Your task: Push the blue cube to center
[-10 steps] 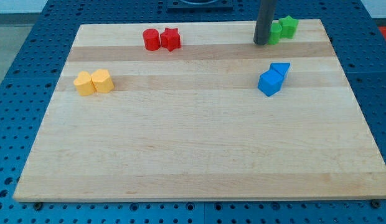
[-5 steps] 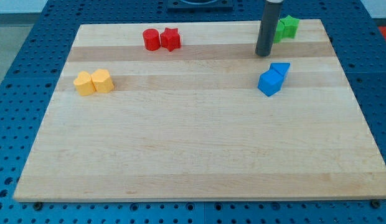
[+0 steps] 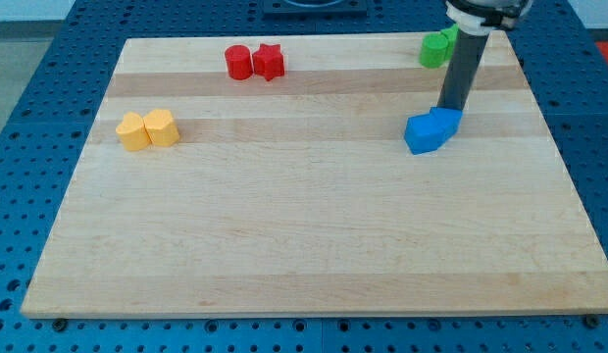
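Note:
The blue cube point(image 3: 422, 133) lies on the wooden board point(image 3: 304, 216) at the view's right, above mid-height. A second blue block point(image 3: 445, 120), in front of the rod, touches its upper right side. My tip point(image 3: 448, 107) stands just above and to the right of the blue pair, at the second blue block's top edge. The rod rises toward the view's top right.
Two green blocks point(image 3: 437, 46) sit at the top right, partly behind the rod. A red cylinder point(image 3: 238, 62) and a red star point(image 3: 270, 61) sit at the top, left of middle. Two yellow blocks point(image 3: 147, 128) sit at the left.
My tip has moved down and to the right, from beside the green blocks to the upper right of the blue pair. The blue blocks have shifted slightly down the view.

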Robot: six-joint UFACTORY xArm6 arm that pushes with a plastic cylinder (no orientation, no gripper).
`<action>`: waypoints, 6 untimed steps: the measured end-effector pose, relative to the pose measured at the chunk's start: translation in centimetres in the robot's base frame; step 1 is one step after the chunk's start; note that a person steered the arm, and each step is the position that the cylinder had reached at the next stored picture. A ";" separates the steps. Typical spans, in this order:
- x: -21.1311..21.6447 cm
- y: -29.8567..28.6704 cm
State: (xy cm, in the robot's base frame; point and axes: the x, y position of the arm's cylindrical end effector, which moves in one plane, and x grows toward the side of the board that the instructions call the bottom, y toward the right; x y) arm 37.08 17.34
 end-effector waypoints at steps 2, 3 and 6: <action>2.6 -0.4; 3.5 -1.9; 3.6 -11.1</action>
